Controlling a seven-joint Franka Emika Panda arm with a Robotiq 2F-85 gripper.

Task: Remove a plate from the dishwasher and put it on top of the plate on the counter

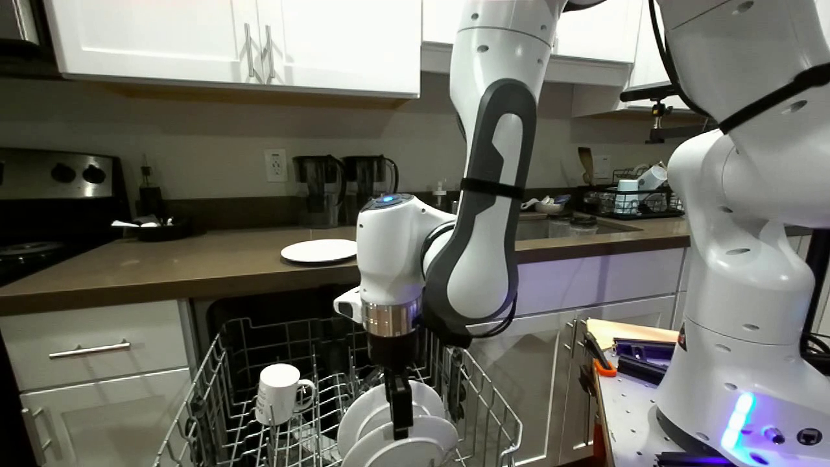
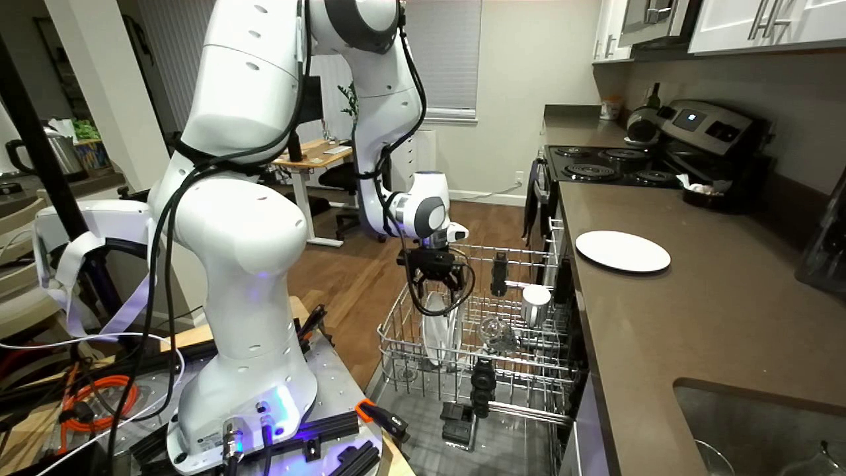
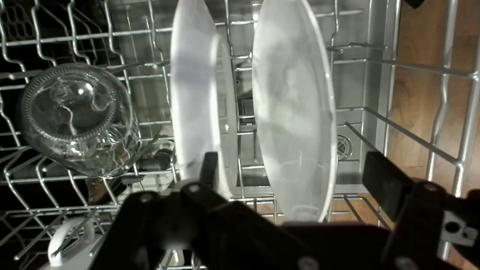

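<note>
Two white plates stand on edge in the dishwasher rack. In the wrist view, the right-hand plate lies between my open fingers; the left-hand plate shows behind the left fingertip. My gripper points down over the plates, and its fingers look apart and empty. Whether a finger touches a plate I cannot tell. In an exterior view, the gripper partly covers the plates; in an exterior view the gripper is above the rack. Another white plate lies flat on the counter; it also shows here.
A white mug and an upturned glass jar stand in the rack beside the plates. The rack's wire sides surround them. Two dark pitchers stand at the back of the counter. A sink is cut into the counter.
</note>
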